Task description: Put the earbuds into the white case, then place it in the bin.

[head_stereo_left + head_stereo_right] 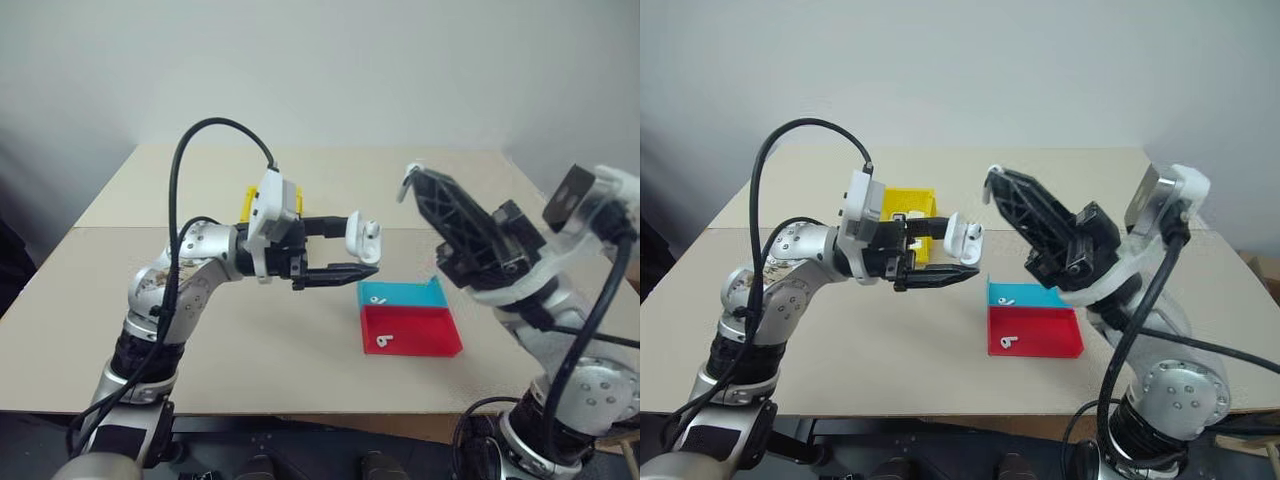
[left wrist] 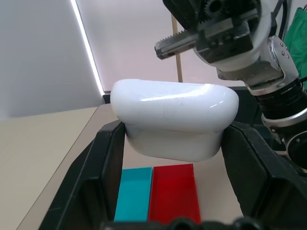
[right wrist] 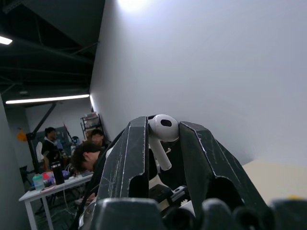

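Left gripper (image 1: pixel 366 252) is reaching level across the table (image 1: pixel 240 330), above its surface, with its jaws closed on the white case (image 1: pixel 361 238). In the left wrist view the case (image 2: pixel 175 117) is sitting crosswise between the two black fingers (image 2: pixel 103 167), clamped at both ends, its glossy rounded body filling the gap between them.

Right gripper (image 1: pixel 992 186) is raised and pointing up toward the robot's left, its tip standing near the case but apart from it. Its jaws are pinching one earbud (image 3: pixel 162 134): in the right wrist view the white bud head is showing at the fingertips and the stem is running down between the fingers (image 3: pixel 132 158).

Two more earbuds are lying in the trays on the table: one earbud (image 1: pixel 377 300) is resting in the blue tray (image 1: pixel 420 294) and another (image 1: pixel 383 341) is resting in the red tray (image 1: pixel 420 335). The two trays are sitting side by side, touching, the blue one farther from the robot, both below and between the two grippers.

The bin (image 1: pixel 911 206) is standing on the table behind the left gripper, partly hidden by the wrist; its yellow walls are showing on both sides of the camera mount
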Tool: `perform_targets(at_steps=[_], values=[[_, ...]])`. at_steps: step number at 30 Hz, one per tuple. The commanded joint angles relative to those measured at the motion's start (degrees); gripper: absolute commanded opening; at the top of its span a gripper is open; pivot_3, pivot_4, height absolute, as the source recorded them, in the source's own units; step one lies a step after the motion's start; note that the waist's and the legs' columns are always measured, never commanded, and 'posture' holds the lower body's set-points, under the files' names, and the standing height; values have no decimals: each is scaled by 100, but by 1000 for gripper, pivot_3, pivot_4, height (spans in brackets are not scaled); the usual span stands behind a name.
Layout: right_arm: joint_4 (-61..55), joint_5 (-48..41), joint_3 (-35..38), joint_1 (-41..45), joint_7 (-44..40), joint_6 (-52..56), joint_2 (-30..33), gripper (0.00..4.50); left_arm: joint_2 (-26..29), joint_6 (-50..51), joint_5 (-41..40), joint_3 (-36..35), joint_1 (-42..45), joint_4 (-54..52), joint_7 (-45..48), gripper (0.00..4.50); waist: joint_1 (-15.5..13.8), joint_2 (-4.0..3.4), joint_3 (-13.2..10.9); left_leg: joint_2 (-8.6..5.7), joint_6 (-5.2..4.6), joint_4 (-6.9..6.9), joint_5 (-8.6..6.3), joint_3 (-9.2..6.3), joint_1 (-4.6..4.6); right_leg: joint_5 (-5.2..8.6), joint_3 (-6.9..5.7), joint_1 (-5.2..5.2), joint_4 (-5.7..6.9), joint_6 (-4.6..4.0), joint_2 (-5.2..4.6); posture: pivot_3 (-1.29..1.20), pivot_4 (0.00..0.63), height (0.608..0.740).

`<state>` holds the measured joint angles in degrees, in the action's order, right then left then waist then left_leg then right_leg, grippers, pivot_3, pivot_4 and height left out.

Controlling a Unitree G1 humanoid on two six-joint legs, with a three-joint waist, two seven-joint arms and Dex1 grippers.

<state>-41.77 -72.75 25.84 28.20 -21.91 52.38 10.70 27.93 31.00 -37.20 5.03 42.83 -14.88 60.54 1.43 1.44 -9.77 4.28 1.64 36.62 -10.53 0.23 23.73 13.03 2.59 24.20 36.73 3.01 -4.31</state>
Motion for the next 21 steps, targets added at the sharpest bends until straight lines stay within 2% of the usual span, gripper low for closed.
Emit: perform_targets(at_steps=[1,8,21], values=[[-109,-33,-212,-160,-117,-477,298,1172,31,12,-136,-190,113,-174,-45,2753,-1,0,0,0,0,0,0,0,0,0,0,1,0,0,0,0,150,740],[-61,216,-792,-534,-385,-904,844,1172,104,70,-285,-268,-16,-353,-47,2753,7,0,0,0,-1,0,0,-1,4,1,0,2,-5,0,0,0,150,740],[32,663,-1323,-887,-651,-1535,1215,1172,125,49,-325,-277,-28,-452,-156,2753,-24,1,0,0,-1,0,0,-1,5,2,-1,1,-10,1,0,0,150,740]])
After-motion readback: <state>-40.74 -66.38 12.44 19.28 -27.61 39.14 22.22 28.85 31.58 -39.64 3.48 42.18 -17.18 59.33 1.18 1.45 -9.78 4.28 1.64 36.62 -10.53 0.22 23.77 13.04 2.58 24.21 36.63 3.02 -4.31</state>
